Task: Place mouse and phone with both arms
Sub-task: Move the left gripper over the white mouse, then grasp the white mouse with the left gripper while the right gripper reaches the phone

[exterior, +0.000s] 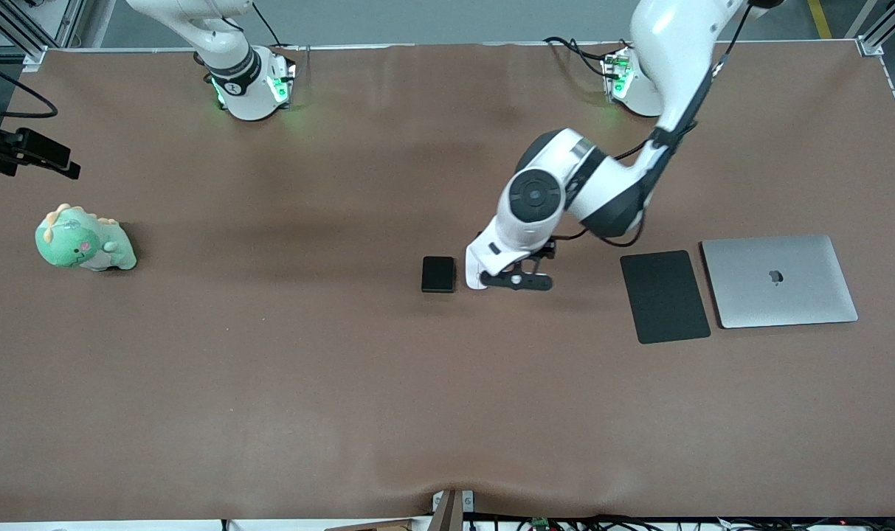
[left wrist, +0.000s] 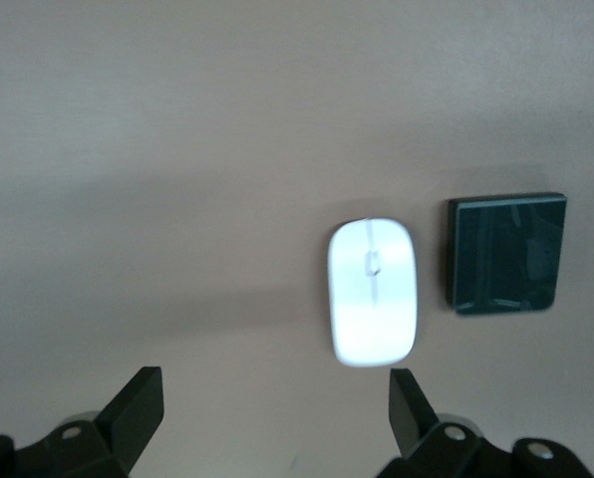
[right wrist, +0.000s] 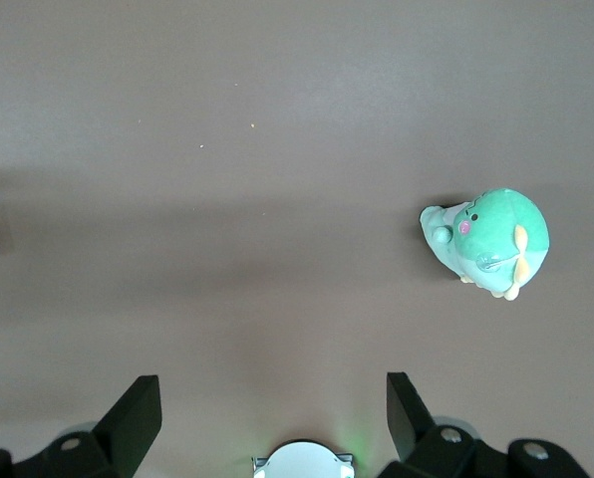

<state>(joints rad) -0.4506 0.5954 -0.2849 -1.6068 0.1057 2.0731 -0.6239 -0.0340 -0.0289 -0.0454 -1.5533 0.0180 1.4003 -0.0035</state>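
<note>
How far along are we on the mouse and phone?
Nothing looks placed yet. The mouse and phone lie side by side on the table, neither gripped. In hand: the left end effector hangs open over the mouse. The right end effector waits open, up over the table near its base, nowhere near the phone. Left: grasping and placing both; the mouse pad is bare.

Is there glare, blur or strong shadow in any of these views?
Left wrist view: the mouse is overexposed and slightly soft, and the phone shows faint reflections. Front view: sharp, with broad soft shadows on the table. Right wrist view: even light, a shadow band.
</note>
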